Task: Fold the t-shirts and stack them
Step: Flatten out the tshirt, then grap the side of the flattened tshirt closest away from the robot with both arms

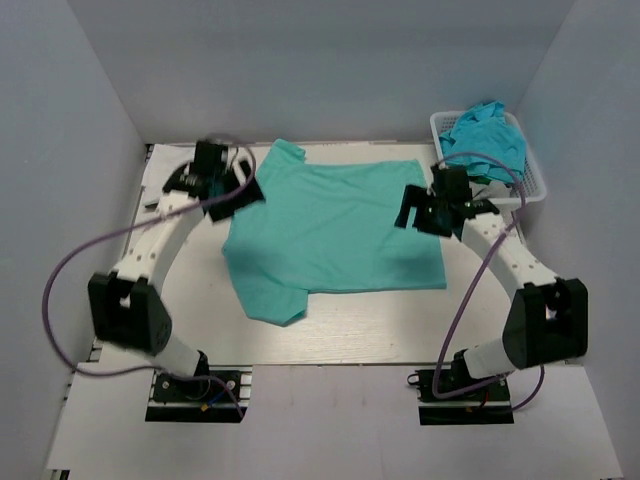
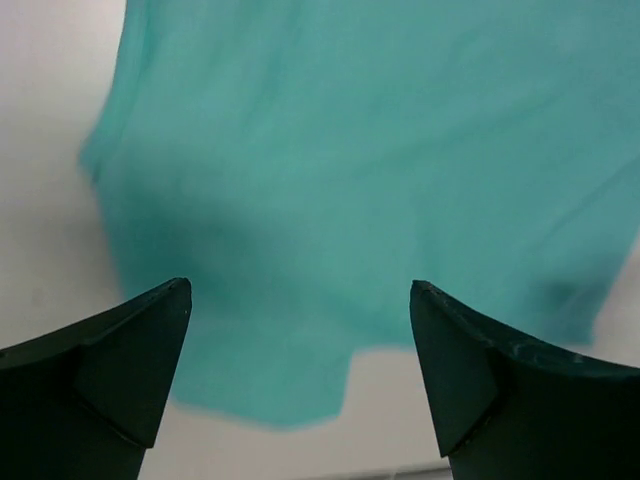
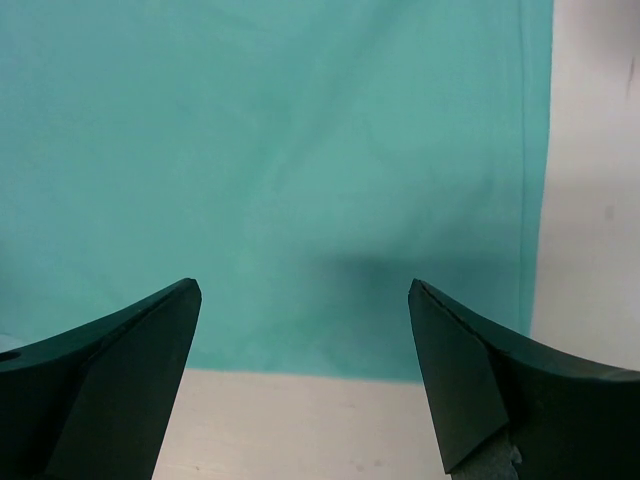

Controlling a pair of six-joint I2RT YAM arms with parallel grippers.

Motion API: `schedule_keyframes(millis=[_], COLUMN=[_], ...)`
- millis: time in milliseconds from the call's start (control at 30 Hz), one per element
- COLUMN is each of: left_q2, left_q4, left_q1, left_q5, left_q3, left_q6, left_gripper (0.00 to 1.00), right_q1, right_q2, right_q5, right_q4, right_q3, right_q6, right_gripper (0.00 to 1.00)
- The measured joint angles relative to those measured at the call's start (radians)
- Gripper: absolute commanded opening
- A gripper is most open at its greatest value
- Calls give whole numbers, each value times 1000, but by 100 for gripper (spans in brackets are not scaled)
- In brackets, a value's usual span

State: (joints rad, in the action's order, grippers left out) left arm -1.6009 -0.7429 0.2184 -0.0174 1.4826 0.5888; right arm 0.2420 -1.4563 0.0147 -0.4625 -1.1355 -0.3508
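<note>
A teal t-shirt (image 1: pixel 335 228) lies spread flat on the table, one sleeve at the far left, one at the near left. My left gripper (image 1: pixel 232 192) is open and empty above the shirt's far left edge; in the left wrist view (image 2: pixel 300 290) the shirt (image 2: pixel 380 160) fills most of the frame beyond the fingertips. My right gripper (image 1: pixel 420 215) is open and empty above the shirt's right hem; in the right wrist view (image 3: pixel 305 290) the hem edge of the shirt (image 3: pixel 280 150) lies to the right of the fingertips.
A white basket (image 1: pixel 535 180) at the far right corner holds crumpled blue t-shirts (image 1: pixel 488 135). Grey walls enclose the table on three sides. Bare table (image 1: pixel 400 325) shows in front of the shirt.
</note>
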Motion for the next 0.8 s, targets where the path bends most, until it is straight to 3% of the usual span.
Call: schedule_keyframes(millis=[167,300,500,733,800], left_q2=[268,395,409,357,336], left_q4=[-142,-196,-156,-42,-26], left_q1=[26,46,80,98,99], left_q5=[-50,-116,-156,-171,-180], left_q3=[-493,-739,-804,-924,-915], left_q6=[64,141,206,276,288], left_gripper=[100,100,92,57,55], right_q1=[-2,-9,-23,-43,-48], right_q2=[121,251,328,284,275], right_q5=[-61,-88,-125,-139,-137], right_q4=[-56,-82,-83,-69,-58], right_q3=[233,368,431,431,433], right_q6=[-108,-202,-302,-343,-349], right_gripper=[90,90,90,90,90])
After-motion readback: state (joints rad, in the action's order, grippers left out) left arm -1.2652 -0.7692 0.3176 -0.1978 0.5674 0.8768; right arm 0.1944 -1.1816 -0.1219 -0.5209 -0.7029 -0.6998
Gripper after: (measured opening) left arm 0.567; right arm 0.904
